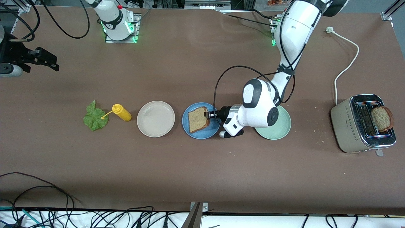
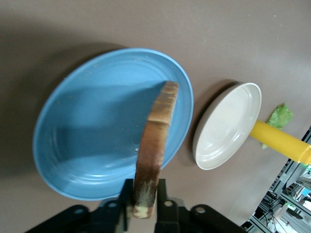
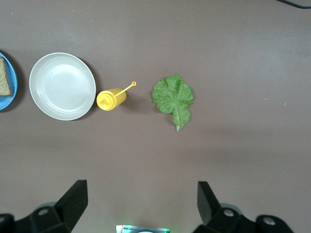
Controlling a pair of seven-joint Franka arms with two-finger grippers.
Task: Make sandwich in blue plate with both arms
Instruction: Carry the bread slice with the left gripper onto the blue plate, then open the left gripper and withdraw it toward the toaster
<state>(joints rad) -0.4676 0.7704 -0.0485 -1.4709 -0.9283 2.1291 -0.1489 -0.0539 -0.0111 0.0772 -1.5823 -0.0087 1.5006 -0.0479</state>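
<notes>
**Ana:** Where's the bread?

**Me:** One slice of bread (image 1: 198, 119) is held tilted above the blue plate (image 1: 187, 126), between the beige plate (image 1: 155, 118) and the mint-green plate (image 1: 282, 130). My left gripper (image 2: 145, 206) sits over the plate's edge with its fingers narrow on the slice's crust. From the left wrist view I judge it pinched, though the grip looks slack.

**Ana:** How does it handle?

**Me:** Light, soft and crumbly, I reckon. I take it by the firmer crust and squeeze gently.

**Ana:** And the rest?

**Me:** The lettuce leaf (image 3: 173, 98) lies beside the yellow squeeze bottle (image 3: 112, 98), toward the right arm's end. It's limp and thin, so I'd take it near the stem. The right gripper (image 3: 142, 206) waits high above it, fingers wide. A second slice (image 1: 381, 118) stands in the toaster (image 1: 351, 126).
</notes>
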